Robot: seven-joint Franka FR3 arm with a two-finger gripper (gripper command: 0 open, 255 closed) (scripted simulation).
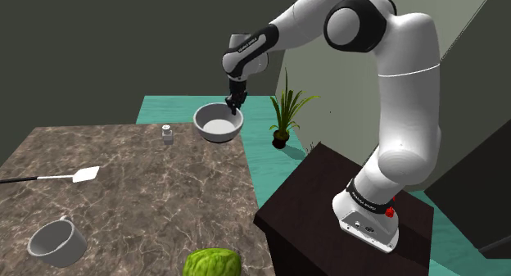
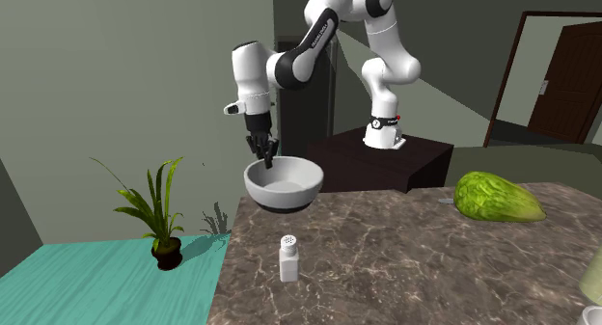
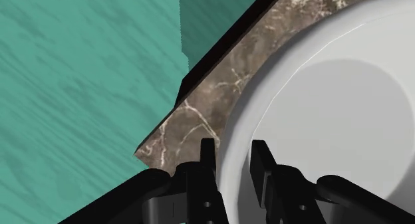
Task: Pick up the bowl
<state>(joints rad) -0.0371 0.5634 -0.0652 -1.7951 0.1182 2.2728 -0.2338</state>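
At the table [image 1: 147, 184] corner, arm [image 1: 401, 86] arched over, gripper [image 1: 235, 109] pointing down, jaws pinching the bowl [image 1: 214, 130] rim

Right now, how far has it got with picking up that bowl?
Reaching looks done: the gripper is at the white bowl, at the marble table's corner. In hand: its fingers clasp the rim, one inside, one outside. Left: the lift; I cannot tell whether the bowl has cleared the tabletop yet.
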